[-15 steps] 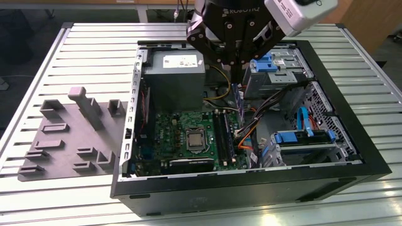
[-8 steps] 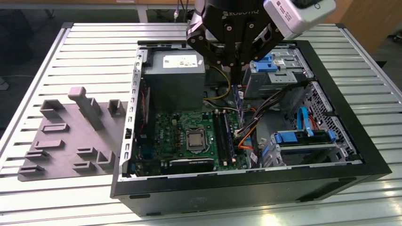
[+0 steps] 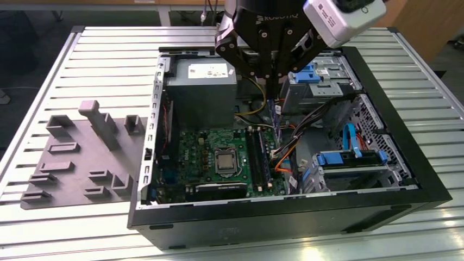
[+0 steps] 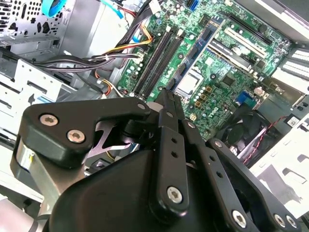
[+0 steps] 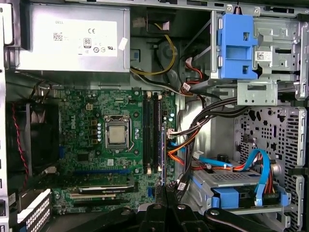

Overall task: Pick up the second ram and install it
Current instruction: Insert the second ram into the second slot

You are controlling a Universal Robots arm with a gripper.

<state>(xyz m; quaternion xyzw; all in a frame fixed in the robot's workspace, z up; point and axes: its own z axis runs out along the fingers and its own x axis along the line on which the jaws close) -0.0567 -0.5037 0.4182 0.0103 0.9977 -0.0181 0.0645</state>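
Second ram (image 3: 273, 125) gripped by closed hand (image 3: 272, 81), centre frame, held upright and edge-down, judged for alignment over motherboard (image 3: 199, 144) slots.

The exterior view looks down obliquely on the computer case (image 3: 290, 217); both wrist views face its motherboard (image 5: 87, 121) (image 4: 227, 63) closer.

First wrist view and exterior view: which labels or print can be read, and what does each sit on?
Power supply white label: a maker's name and small marks; fine print too small to read.
Drive cage sticker: too small to read.
Gripper body: a maker's name in white.
Memory stick in its grip: edge-on, nothing readable.
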